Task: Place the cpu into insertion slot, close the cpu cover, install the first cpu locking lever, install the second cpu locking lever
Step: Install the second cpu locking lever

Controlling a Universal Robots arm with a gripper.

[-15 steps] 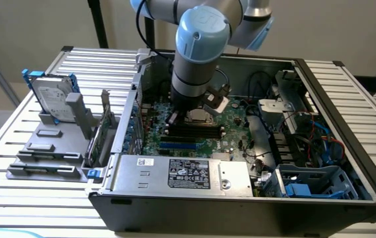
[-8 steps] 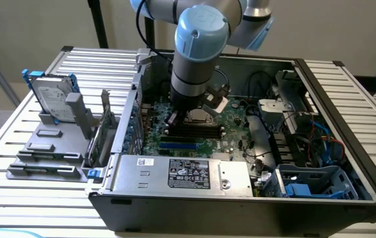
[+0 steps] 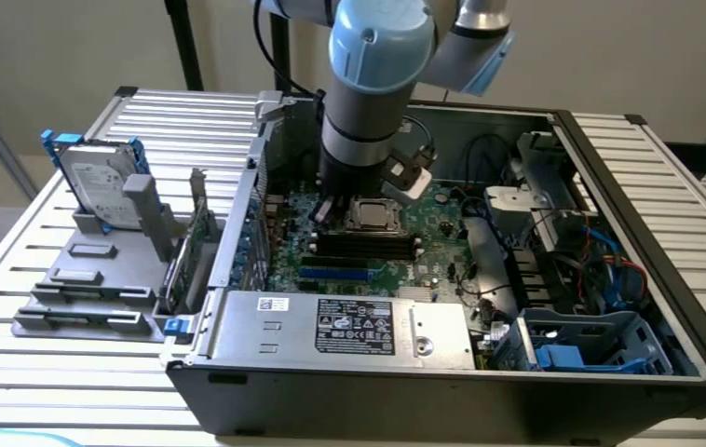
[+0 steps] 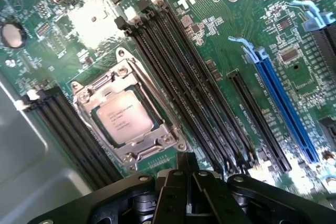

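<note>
The cpu (image 4: 124,119) lies flat in the insertion slot (image 4: 84,94), its pale face with printed text showing through the window of the cpu cover (image 4: 157,132). The silver cover lies down over the chip. A thin metal locking lever (image 4: 152,94) runs along the socket's side, next to the black memory slots. My gripper (image 4: 188,167) is shut with nothing in it, its black fingers pressed together just off the socket's corner. In the exterior view the arm (image 3: 372,93) reaches down into the open computer case, right beside the socket (image 3: 373,217).
Black memory slots (image 4: 199,93) flank the socket, and a blue expansion slot (image 4: 286,106) lies beyond. The case holds a grey power supply (image 3: 341,326), a blue drive cage (image 3: 590,340) and cables (image 3: 602,251). A hard drive (image 3: 99,172) stands in a grey holder outside.
</note>
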